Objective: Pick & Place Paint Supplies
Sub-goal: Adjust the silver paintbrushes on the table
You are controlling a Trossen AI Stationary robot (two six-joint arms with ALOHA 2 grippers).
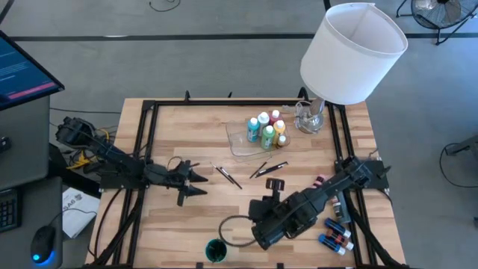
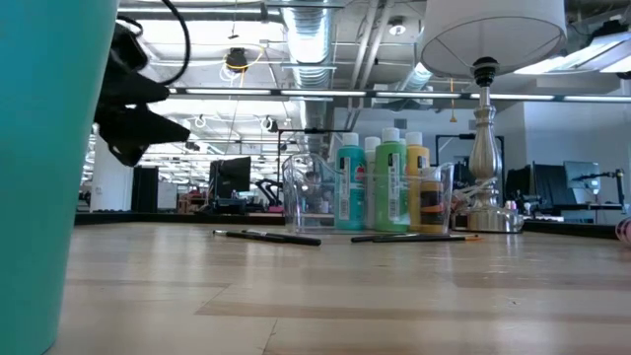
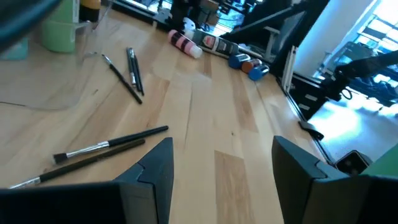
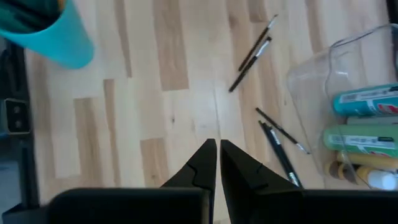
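Several white-capped paint bottles [image 1: 266, 130] stand in a clear tray [image 1: 240, 142] at the far middle; they also show in the low view [image 2: 389, 185]. Two brushes [image 1: 228, 176] and three more [image 1: 269, 168] lie flat on the table between the grippers. A pink bottle [image 1: 321, 181] and small blue bottles [image 1: 336, 237] lie on their sides at the right edge. My left gripper [image 1: 196, 184] is open and empty, just left of the brush pair [image 3: 112, 146]. My right gripper [image 1: 273, 184] is shut and empty above the table, near the other three [image 4: 280, 140].
A teal cup [image 1: 216, 250] stands at the near edge and fills the low view's left [image 2: 39, 168]. A lamp with a big white shade [image 1: 352, 51] and a silver base [image 1: 310, 116] stands at the far right. A black frame [image 1: 142, 142] borders the table.
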